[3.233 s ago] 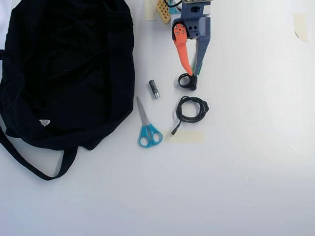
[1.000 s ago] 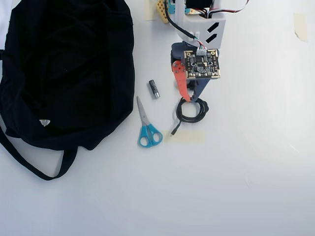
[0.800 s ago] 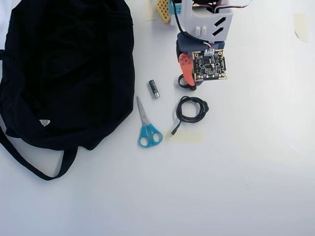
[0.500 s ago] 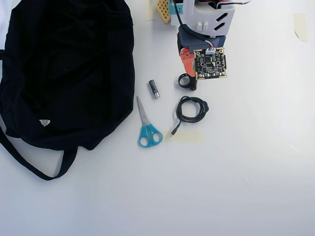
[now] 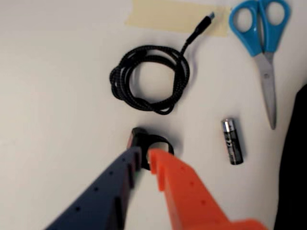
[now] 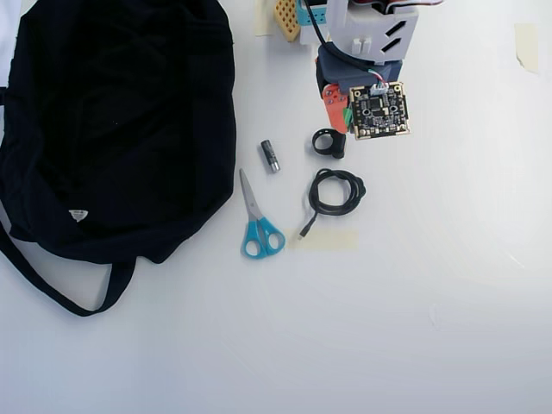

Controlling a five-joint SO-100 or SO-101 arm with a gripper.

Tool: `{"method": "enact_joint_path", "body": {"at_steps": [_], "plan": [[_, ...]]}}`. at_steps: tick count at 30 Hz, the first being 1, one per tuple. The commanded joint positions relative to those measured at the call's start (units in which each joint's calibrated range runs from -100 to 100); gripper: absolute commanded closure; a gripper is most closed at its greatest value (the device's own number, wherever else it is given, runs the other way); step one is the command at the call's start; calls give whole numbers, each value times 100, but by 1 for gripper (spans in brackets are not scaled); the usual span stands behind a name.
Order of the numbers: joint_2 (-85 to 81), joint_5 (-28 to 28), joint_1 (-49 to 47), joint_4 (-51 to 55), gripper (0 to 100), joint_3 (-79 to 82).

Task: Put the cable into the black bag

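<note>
two fingers make up the gripper [image 5: 145, 155], one dark blue and one orange, and in the wrist view they sit almost closed with only a thin gap between the tips. they hold nothing. just past the tips lies a small black ring thing [image 5: 152, 143], partly hidden by the fingers, so it is hard to say what it is.

farther off in the wrist view is the cable [image 5: 149, 79], black and wound into a round loop on the white table [image 5: 53, 96]. its loose end runs up and to the right, and the plug tip rests on a strip of tan tape [image 5: 175, 17].

to the right lies a battery [image 5: 232, 141]; its writing is too blurry to read. blue scissors [image 5: 263, 43] lie far right, blades pointing near.

in the overhead view the black bag [image 6: 121, 121] sits far left, well apart from the cable [image 6: 336, 191]. its top is cut off by the edge.
</note>
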Motion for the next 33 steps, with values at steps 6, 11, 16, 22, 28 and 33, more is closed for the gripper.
{"method": "enact_joint_path", "body": {"at_steps": [6,11,16,22,28,33], "plan": [[-112,472,-12,154,98,62],[4,876,33,146,98,179],[21,1002,33,120,98,313],[436,949,33,-259,98,331],[900,976,130,-707,98,331],[1241,986,183,-1060,98,250]]}}
